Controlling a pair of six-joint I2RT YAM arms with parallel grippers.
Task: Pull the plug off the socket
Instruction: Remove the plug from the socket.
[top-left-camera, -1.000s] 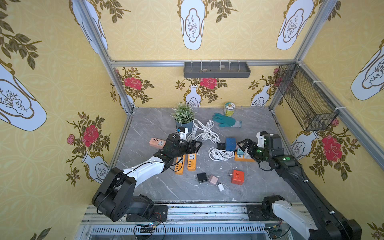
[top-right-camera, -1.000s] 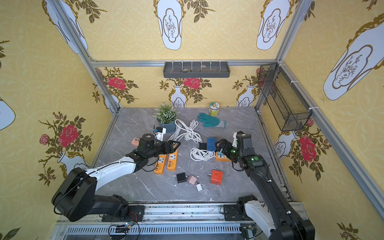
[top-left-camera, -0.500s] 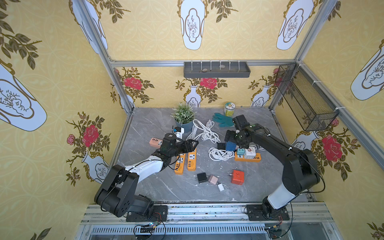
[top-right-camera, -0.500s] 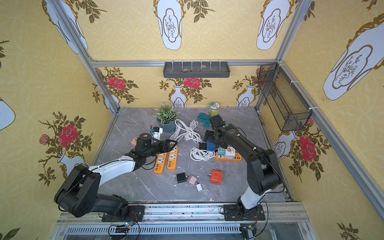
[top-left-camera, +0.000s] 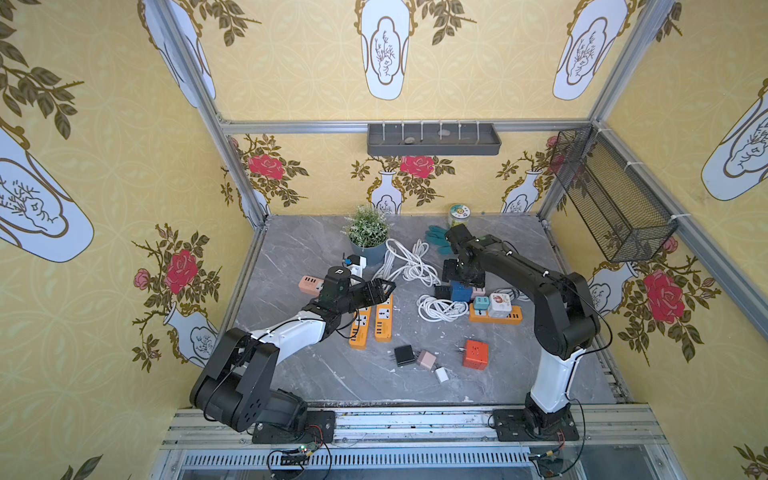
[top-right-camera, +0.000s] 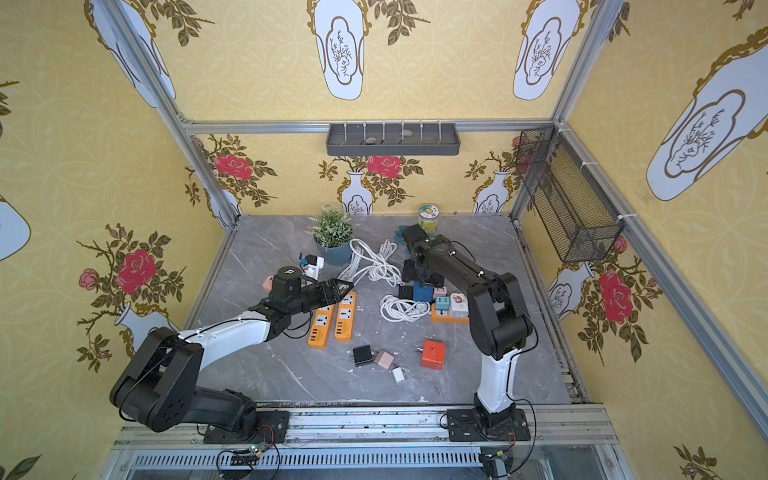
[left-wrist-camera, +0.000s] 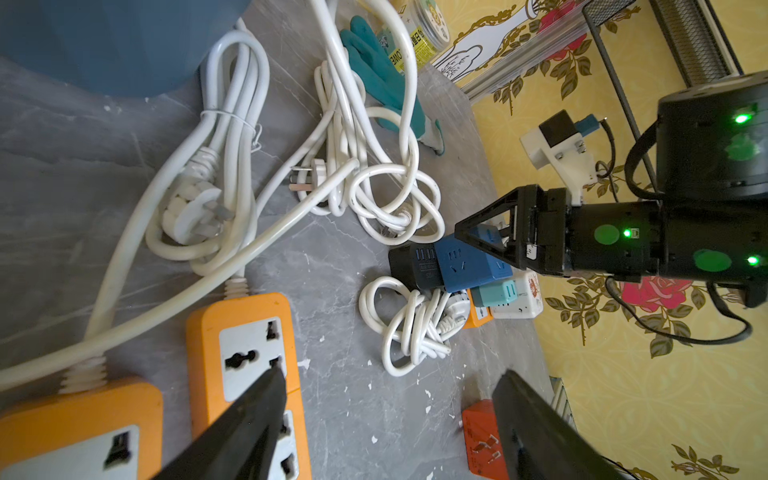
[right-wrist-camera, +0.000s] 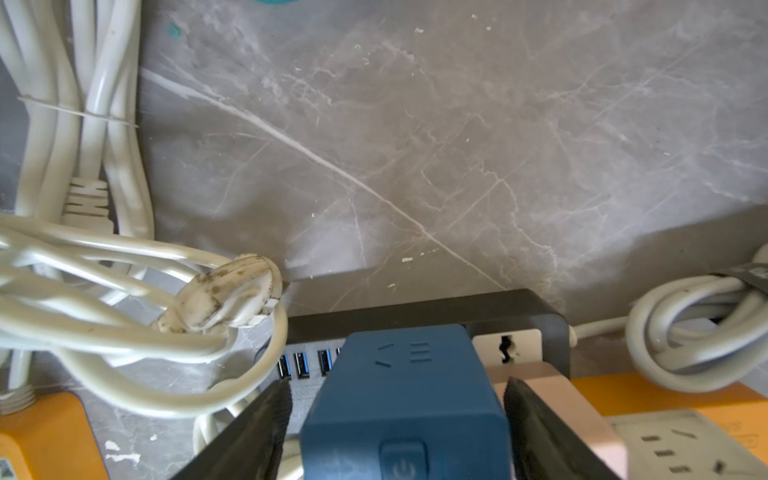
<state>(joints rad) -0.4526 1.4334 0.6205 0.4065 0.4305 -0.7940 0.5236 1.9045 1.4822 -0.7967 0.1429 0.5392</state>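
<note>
A blue cube plug (top-left-camera: 460, 291) (right-wrist-camera: 407, 399) stands plugged into a black socket strip (top-left-camera: 440, 291) (right-wrist-camera: 436, 316) right of the table's middle. My right gripper (top-left-camera: 461, 277) (right-wrist-camera: 395, 386) reaches down over it, jaws straddling the plug. One pad lies close against a side of the plug and a thin gap shows at the other, so it reads as open. My left gripper (top-left-camera: 390, 286) (left-wrist-camera: 388, 374) hovers open and empty over the far end of two orange power strips (top-left-camera: 374, 324), apart from the plug.
White cable coils (top-left-camera: 409, 262) (top-left-camera: 440, 307) lie beside the socket strip. Another orange strip (top-left-camera: 496, 318) with teal and white adaptors sits right of it. A potted plant (top-left-camera: 368, 232), glove, jar, red cube (top-left-camera: 476, 353) and small chargers (top-left-camera: 411, 356) are scattered around.
My right arm has swung from the right side to the blue plug and lowered over it, its jaws narrowing around it. The left arm has barely moved.
</note>
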